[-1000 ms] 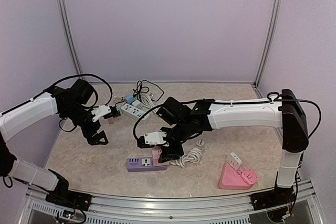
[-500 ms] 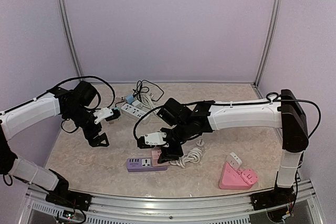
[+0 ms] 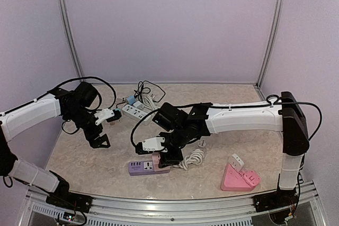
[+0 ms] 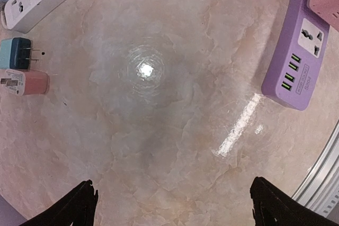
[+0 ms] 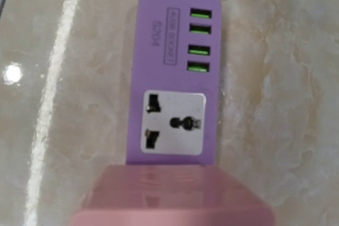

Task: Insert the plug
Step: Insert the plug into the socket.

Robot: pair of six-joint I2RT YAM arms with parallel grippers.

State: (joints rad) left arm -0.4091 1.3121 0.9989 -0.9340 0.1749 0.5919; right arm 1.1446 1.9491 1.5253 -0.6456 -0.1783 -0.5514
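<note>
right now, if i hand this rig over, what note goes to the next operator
Left gripper: open, empty, over the marbled beige table.
Right gripper: shut on the pink block-shaped plug, at the socket end of the purple plastic power strip.
Done: plug picked up and brought to the strip.
Left: the strip's white socket is unfilled; line the plug up and push it in.

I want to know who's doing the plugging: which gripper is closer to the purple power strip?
Right. The right gripper is right above the purple power strip, holding the pink plug at its end. The left gripper hovers open over bare table, well off to the left.
</note>
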